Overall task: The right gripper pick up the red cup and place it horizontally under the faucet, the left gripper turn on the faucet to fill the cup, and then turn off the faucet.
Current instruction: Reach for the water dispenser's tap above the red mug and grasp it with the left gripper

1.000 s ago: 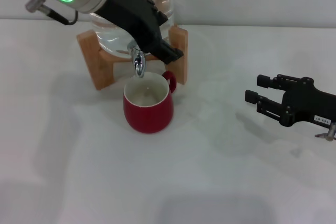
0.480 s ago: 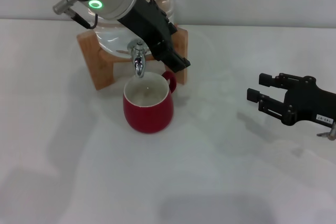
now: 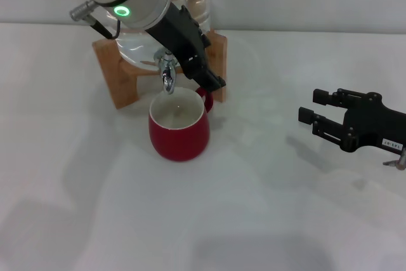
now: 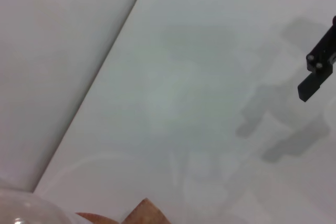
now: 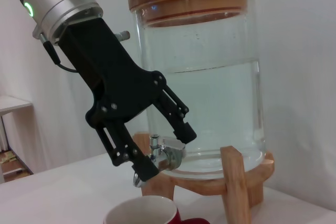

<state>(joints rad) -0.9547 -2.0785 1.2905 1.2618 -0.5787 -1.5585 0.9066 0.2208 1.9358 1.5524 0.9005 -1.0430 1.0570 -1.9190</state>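
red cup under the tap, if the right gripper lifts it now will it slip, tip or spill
The red cup looks glazed, so probably slippery and rigid. Its squat, rounded body suggests it won't tip easily. It looks nearly empty under the faucet, so spilling is unlikely.

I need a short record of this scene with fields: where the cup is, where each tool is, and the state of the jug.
cup: the red cup stands upright on the table, directly under the faucet
left tool: the left gripper is open, its fingers to the right of the faucet
right tool: the right gripper is open, empty, off to the right, apart from the cup
jug: water jug on wooden stand, mostly full
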